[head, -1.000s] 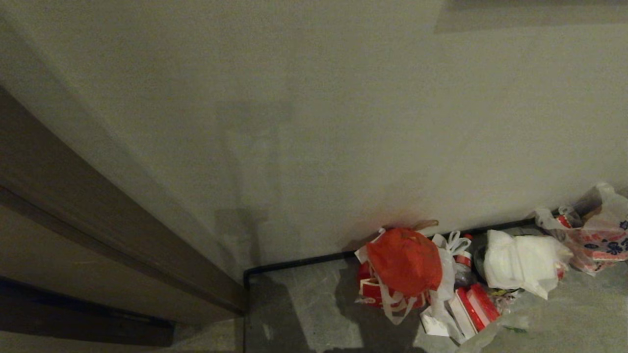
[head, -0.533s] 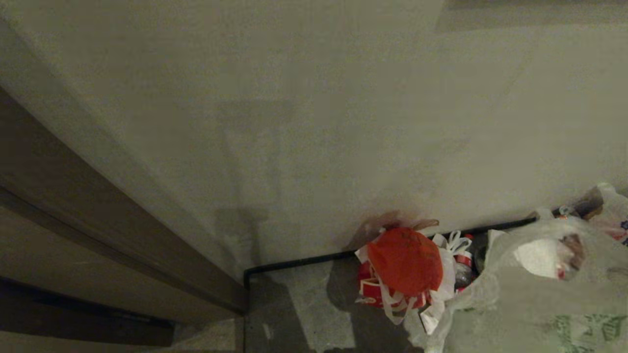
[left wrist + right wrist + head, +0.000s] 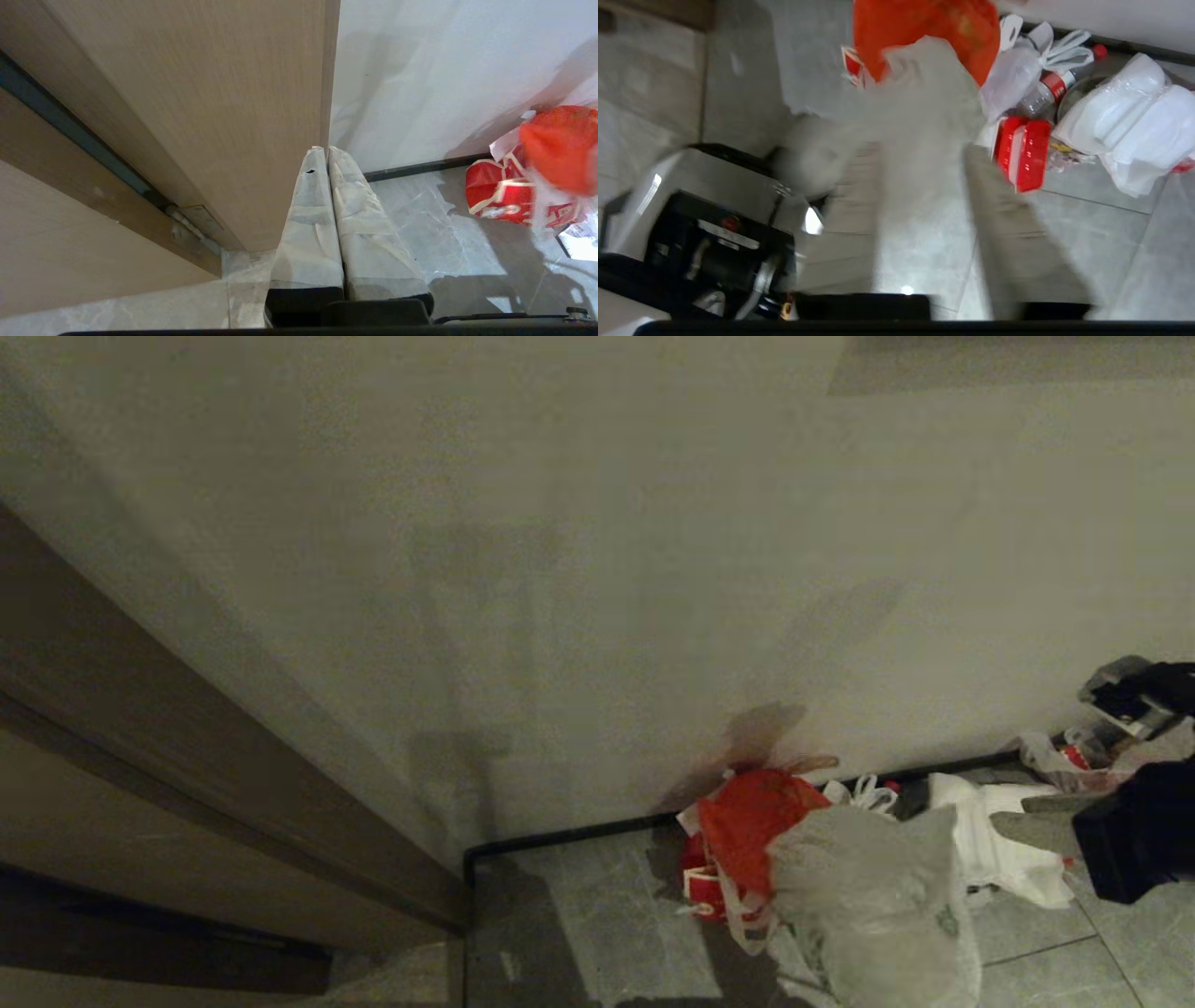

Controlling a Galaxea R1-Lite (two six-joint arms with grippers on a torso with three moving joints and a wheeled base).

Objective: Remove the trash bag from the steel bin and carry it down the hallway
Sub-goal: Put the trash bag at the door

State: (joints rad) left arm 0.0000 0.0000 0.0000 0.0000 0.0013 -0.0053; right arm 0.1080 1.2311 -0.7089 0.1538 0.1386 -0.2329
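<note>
Right gripper (image 3: 924,224) has just spread its fingers; trash bag (image 3: 878,905) drops ahead onto the rubbish pile, carry finished.

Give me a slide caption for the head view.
Trash bag against the orange bag by the wall, right gripper alongside.

Grey marble-look floor (image 3: 579,933) with a heap of rubbish along the wall

By the dark baseboard (image 3: 560,835) lie an orange bag (image 3: 747,817) on red-and-white packaging (image 3: 495,198), a plastic bottle with a red label (image 3: 1045,88), a red container (image 3: 1024,151) and a white bag (image 3: 999,849); the trash bag (image 3: 878,905) is in front of them, blurred.
</note>
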